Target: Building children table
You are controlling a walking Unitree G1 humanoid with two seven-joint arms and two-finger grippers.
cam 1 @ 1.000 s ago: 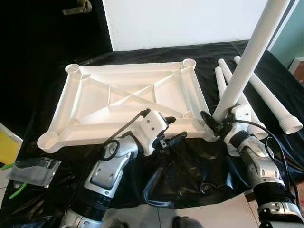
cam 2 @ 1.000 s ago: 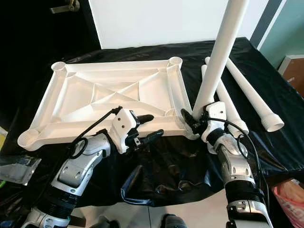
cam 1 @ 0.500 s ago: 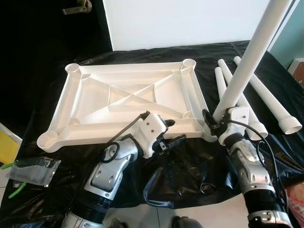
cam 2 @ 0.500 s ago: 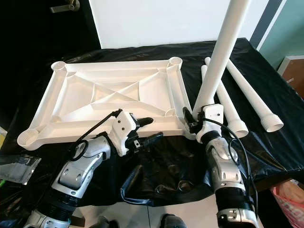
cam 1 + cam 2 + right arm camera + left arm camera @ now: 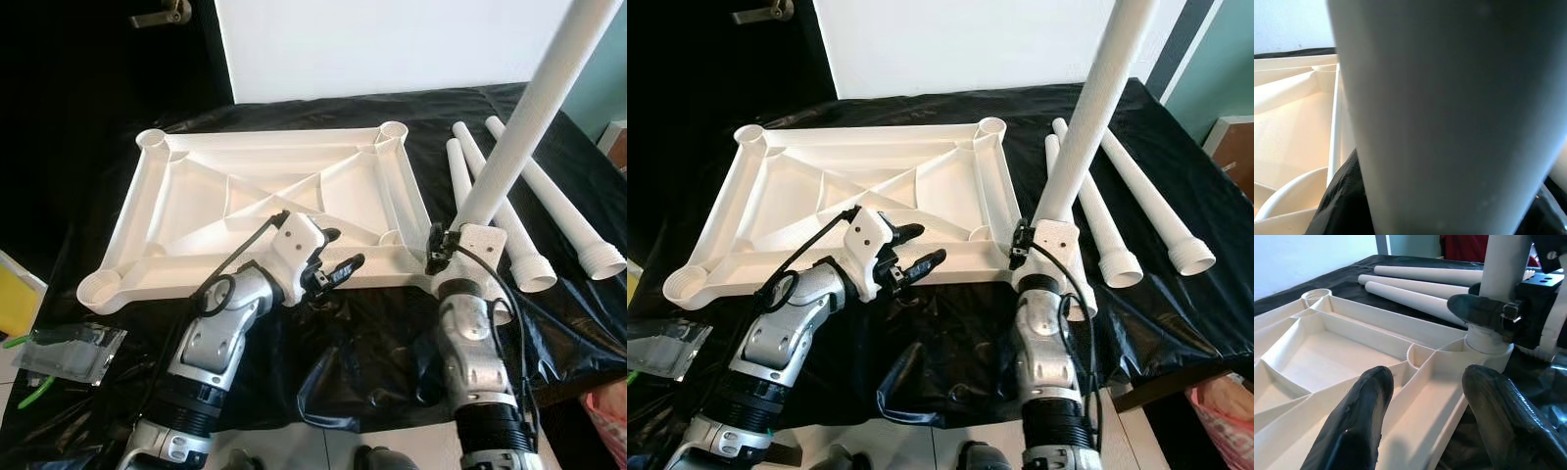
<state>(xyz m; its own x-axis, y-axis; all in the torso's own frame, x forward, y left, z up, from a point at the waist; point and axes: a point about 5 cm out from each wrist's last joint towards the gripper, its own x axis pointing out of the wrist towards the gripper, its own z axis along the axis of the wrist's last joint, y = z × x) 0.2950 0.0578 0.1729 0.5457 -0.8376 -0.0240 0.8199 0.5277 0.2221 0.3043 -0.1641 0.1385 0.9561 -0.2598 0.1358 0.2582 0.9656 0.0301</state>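
The white tabletop (image 5: 132, 211) lies upside down on black cloth, a round socket at each corner. A long white leg (image 5: 519, 127) stands tilted in the near right socket, and my right gripper (image 5: 443, 250) is shut around its lower end; in the right wrist view the leg (image 5: 1449, 117) sits between the dark fingers. My left gripper (image 5: 343, 250) is open just above the tabletop's near rim, left of that socket. In the left wrist view its fingers (image 5: 1366, 406) spread over the rim, with the leg (image 5: 1503, 264) ahead.
Three loose white legs (image 5: 549, 196) lie side by side on the cloth at the right. A clear plastic bag (image 5: 69, 352) and a yellow item (image 5: 15, 294) sit at the near left. The cloth ends at the table's front edge (image 5: 392, 416).
My right arm has swung in toward the middle, its wrist turning around the leg, which it still holds. My left gripper has shifted only slightly, staying over the tabletop's near rim.
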